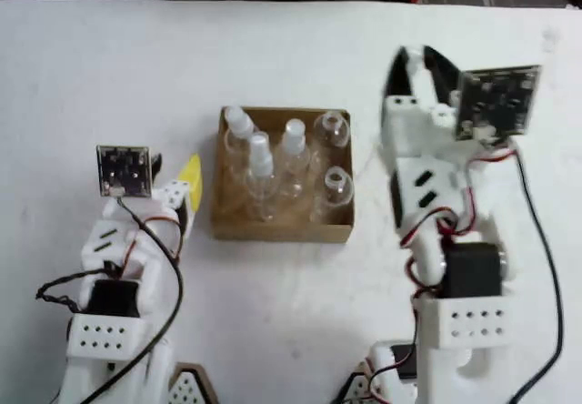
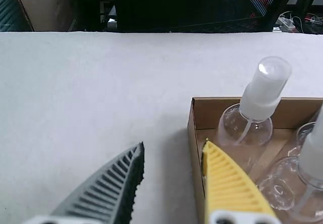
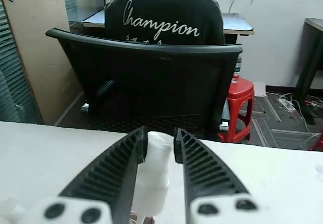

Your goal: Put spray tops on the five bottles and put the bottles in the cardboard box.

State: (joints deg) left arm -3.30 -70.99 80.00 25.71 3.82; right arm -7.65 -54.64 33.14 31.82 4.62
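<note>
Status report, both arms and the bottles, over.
Left gripper open beside cardboard box. Right gripper shut on spray top, off to the box's right. Five bottles boxed: three capped, two bare. Nothing over open necks.

Cardboard box (image 1: 282,231) sits mid-desk (image 1: 109,67), between the two arms. Five bottles (image 1: 293,163) stand upright in it: three in the left and middle part, two along the right wall (one behind the other). Left tool (image 1: 173,169) sits just beside the box's left wall, near its rear corner. Right tool (image 1: 414,55) is off to the right of the box and farther back, with a spray top (image 3: 154,173) between its fingers.
</note>
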